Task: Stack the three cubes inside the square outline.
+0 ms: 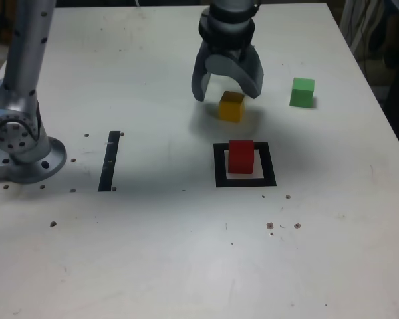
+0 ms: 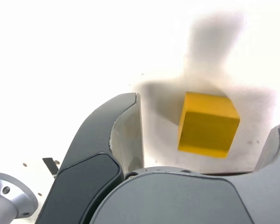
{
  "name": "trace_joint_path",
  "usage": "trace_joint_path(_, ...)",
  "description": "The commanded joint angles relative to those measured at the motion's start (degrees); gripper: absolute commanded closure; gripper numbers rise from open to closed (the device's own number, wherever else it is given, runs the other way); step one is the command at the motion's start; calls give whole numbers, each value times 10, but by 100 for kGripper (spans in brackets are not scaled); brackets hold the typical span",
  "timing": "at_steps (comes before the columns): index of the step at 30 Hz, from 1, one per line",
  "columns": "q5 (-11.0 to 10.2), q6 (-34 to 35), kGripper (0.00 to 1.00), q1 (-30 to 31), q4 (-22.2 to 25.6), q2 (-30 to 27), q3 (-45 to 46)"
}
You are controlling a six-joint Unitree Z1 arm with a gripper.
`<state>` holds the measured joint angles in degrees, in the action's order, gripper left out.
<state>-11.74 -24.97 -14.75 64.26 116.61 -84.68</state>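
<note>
Exterior view, reading from its left: past the arm's round base (image 1: pixel 30 159) and the narrow black strip (image 1: pixel 110 161), the gripper (image 1: pixel 227 98) hangs with its two fingers spread wide and nothing between them gripped. Just beneath is the yellow cube (image 1: pixel 231 107), on the table (image 1: pixel 146 252) outside the square outline (image 1: pixel 269 166); a little nearer the camera the red cube (image 1: pixel 241 157) sits within that outline, and farthest right the green cube (image 1: pixel 302 92) lies apart on the table. The step in hand looks like picking up yellow. To do it well, keep the fingers open while lowering, and first match the wrist's turn to the cube, which in the wrist view (image 2: pixel 208 125) shows somewhat skewed between the fingers; they should meet two opposite flat faces together, or one will shove it round. Close gently, lift straight up until well clear of red's top, then carry it over, square it to red and let it settle before releasing. Counted in the same order: one base, one strip, one gripper with two fingers, one yellow cube, one red, one outline, one green; three cubes altogether, none stacked.
</note>
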Motion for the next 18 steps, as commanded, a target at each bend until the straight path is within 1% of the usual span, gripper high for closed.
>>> trace_joint_path(1, 2, -1, 6, 1, -6, 11, -4)
trace_joint_path(3, 3, -1, 8, 1, -8, 22, -5)
trace_joint_path(6, 5, -1, 14, 1, -8, 31, -6)
trace_joint_path(13, 7, -10, 35, 12, -6, 23, -19)
trace_joint_path(18, 20, -35, 46, 17, -4, 23, -33)
